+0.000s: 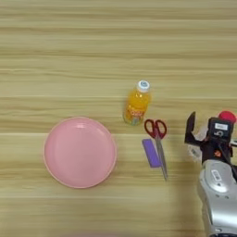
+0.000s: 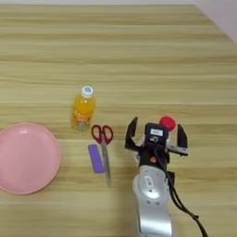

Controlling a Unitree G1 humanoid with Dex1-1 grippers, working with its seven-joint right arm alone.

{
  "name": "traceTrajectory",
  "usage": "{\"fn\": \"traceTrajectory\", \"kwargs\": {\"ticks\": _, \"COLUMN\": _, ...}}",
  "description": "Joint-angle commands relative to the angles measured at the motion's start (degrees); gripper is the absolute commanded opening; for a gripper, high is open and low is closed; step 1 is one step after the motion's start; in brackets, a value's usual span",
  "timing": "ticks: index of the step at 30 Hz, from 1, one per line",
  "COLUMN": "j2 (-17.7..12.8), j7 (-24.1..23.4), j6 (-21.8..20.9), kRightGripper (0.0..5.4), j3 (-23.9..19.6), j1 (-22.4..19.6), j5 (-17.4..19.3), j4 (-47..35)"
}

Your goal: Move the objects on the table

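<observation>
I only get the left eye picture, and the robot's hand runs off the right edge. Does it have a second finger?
Observer: Yes. The right eye view shows the whole hand, with two black fingers spread wide apart.
Operator: What's that red blob?
Observer: It's a bottle's red cap, seen between the fingers. They do not touch it.
Operator: Anything further right?
Observer: A black cable runs beside the silver forearm, above the table.
</observation>
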Motion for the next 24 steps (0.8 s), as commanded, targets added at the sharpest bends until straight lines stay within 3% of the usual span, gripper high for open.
{"fn": "traceTrajectory", "kwargs": {"ticks": 1, "j2": -1.07, "j7": 0.00, "j6": 0.32, "kRightGripper": 5.38, "j3": -0.92, "j1": -2.98, "j5": 0.80, "j4": -1.90}}
{"fn": "traceTrajectory", "kwargs": {"ticks": 13, "j2": -1.04, "j7": 0.52, "j6": 3.18, "kRightGripper": 5.38, "j3": -1.79, "j1": -3.90, "j5": 2.43, "j4": -0.27}}
{"fn": "traceTrajectory", "kwargs": {"ticks": 24, "j2": -0.67, "j7": 2.09, "j6": 6.77, "kRightGripper": 5.38, "j3": -2.79, "j1": -4.99, "j5": 6.54, "j4": 1.83}}
